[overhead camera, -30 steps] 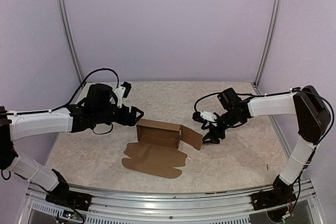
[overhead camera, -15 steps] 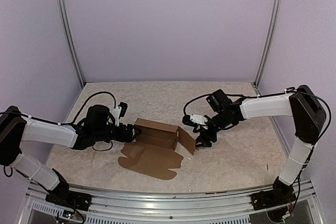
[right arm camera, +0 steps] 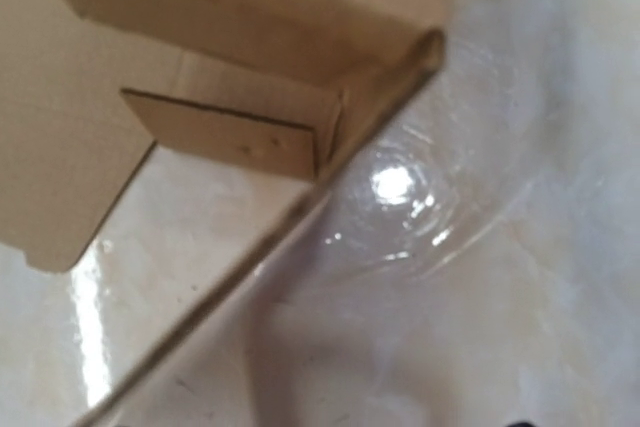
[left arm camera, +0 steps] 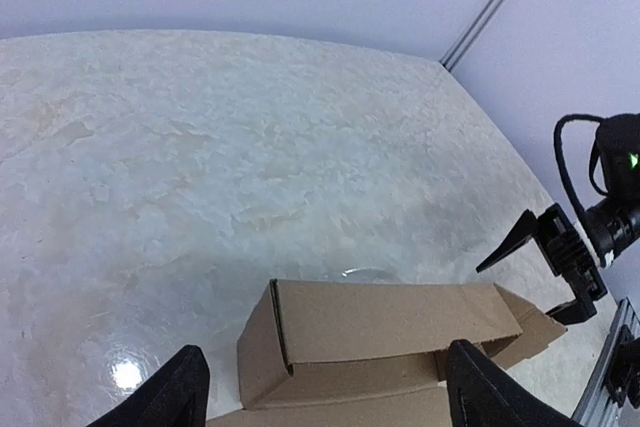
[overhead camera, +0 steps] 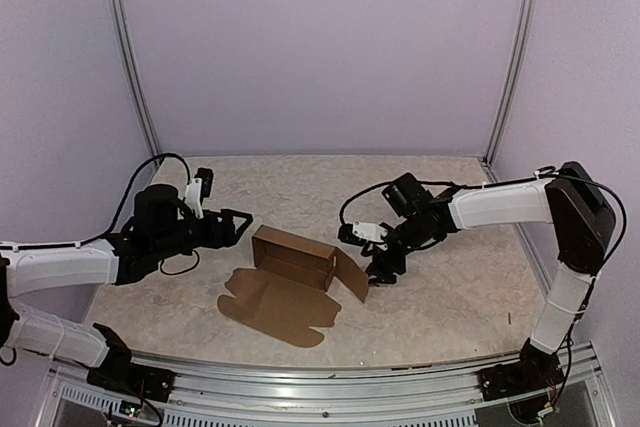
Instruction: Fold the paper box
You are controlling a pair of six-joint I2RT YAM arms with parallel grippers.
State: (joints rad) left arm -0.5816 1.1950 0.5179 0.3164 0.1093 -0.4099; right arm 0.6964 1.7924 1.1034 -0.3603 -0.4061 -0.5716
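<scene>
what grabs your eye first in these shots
A half-folded brown paper box sits in the middle of the table, its rounded lid panel lying flat toward the near edge. The left gripper hovers open just off the box's left end. The right gripper, also open, is low beside the splayed right-end flap.

Table (overhead camera: pixel 310 182): beige, marbled, glossy top. It fills the floor of a small booth.
Back wall (overhead camera: pixel 320 47): plain pale lilac, matte. The left wall (overhead camera: pixel 50 97) and right wall (overhead camera: pixel 590 67) are the same colour.
Two slim metal posts (overhead camera: pixel 130 57) stand in the rear corners.
Ribbed aluminium rail (overhead camera: pixel 330 387) runs along the near edge.
Light is even. Bright round glare spot (right arm camera: pixel 392 184) shows on the tabletop.
</scene>
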